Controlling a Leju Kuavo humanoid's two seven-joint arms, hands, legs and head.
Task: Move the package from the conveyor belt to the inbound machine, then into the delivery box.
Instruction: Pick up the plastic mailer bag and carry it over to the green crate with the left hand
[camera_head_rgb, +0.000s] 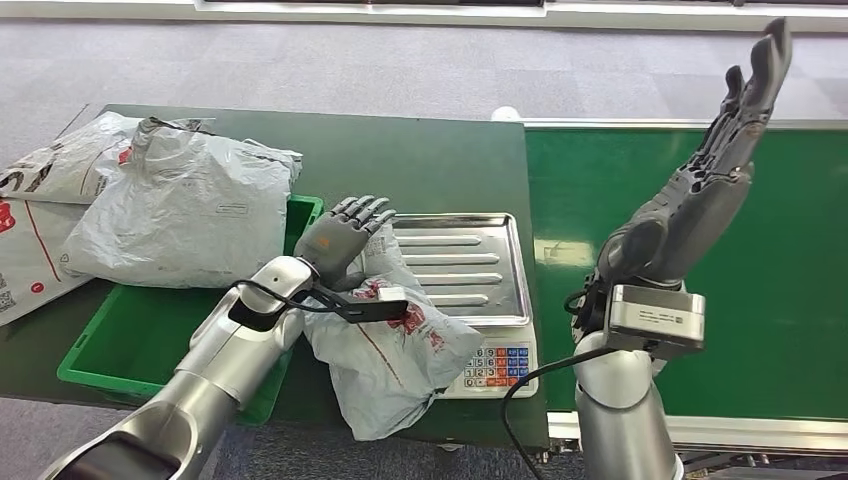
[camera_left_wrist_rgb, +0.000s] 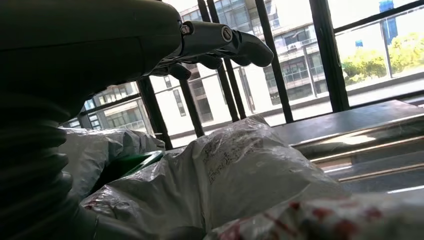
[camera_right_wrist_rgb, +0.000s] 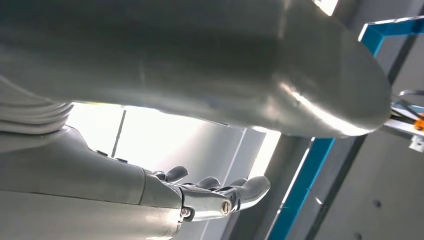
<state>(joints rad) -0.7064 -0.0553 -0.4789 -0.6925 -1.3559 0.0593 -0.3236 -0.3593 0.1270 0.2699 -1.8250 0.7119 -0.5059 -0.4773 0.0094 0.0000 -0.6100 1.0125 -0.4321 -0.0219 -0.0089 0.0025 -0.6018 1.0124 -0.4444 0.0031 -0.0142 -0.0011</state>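
The grey poly mailer (camera_head_rgb: 385, 350) lay slumped off the scale's steel tray (camera_head_rgb: 470, 265) toward the green bin (camera_head_rgb: 130, 340). It looked light, limp and slick, best gathered by a bunched fold. The left hand (camera_head_rgb: 340, 235) hovered open above it; the right hand (camera_head_rgb: 735, 130) was raised, fingers spread, over the conveyor belt (camera_head_rgb: 780, 300).

My left hand (camera_head_rgb: 345, 235): dark grey
Package (camera_head_rgb: 395, 355): grey, red print
Scale tray (camera_head_rgb: 470, 265): silver, ribbed
Box (camera_head_rgb: 130, 345): green
Belt (camera_head_rgb: 780, 270): green
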